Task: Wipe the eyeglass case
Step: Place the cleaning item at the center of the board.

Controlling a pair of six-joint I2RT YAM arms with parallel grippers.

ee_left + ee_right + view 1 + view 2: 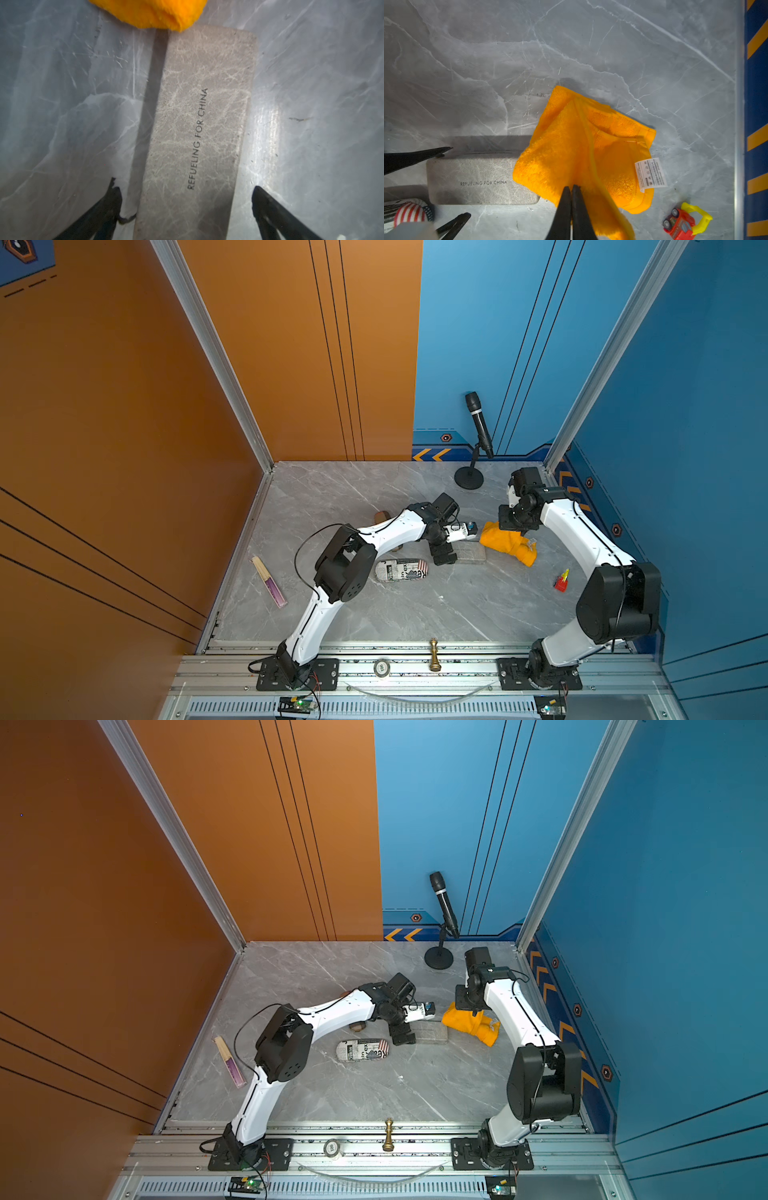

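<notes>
The eyeglass case is a grey, flat, oblong box printed "REFUELING FOR CHINA". It lies on the marble table in both top views. My left gripper is open, one finger on each side of the case's near end, not touching it. An orange cloth lies crumpled against the case's far end and overlaps its corner. My right gripper is shut on a raised fold of this cloth.
A newspaper-print case lies just in front of the left gripper. A microphone on a stand is at the back, a red toy truck near the right wall. A pink folded fan lies left; a chess piece stands on the front rail.
</notes>
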